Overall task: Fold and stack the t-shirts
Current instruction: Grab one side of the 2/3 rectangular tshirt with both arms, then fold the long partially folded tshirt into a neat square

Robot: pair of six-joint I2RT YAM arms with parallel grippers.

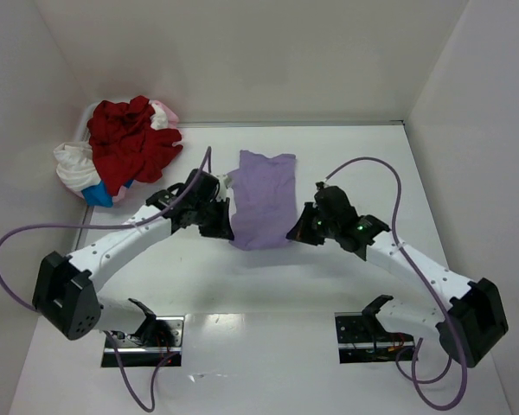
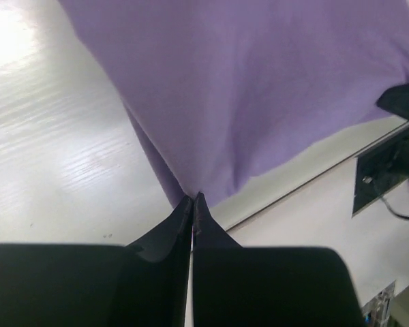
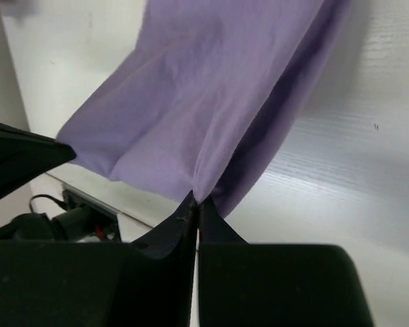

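1. Table (image 1: 268,294): white and glossy, spread beneath both pincers and out to each side of them.
2. Lavender-purple t-shirt (image 1: 264,194): stretched between the two pincers and reaching away beyond their tips, far end lying flat on the table. Near edge gathered into a pinch at each corner, cloth fanning out from both tips in soft folds in the wrist views (image 2: 259,88) (image 3: 211,88). A little narrow for a shirt, so perhaps already folded lengthwise; hard to tell.
3. Red t-shirt (image 1: 130,143): crumpled on top of a heap well beyond and to the left of the left pincer, at the far left corner of the table.
4. White t-shirt (image 1: 73,164): bunched at the left side of the same heap, touching the red one.
5. Pale pink t-shirt (image 1: 164,112): only a small patch showing at the far right of the heap, behind the red cloth.
6. Left pincer (image 1: 229,228): jaws pressed together, gripping the near left corner of the lavender-purple cloth right at the tips (image 2: 193,199).
7. Right pincer (image 1: 296,232): jaws likewise pressed together, gripping the near right corner (image 3: 194,201), level with the left pincer.
8. Blue scrap (image 1: 98,194): peeking from under the heap, on the side nearest the left pincer; kind of item not clear.
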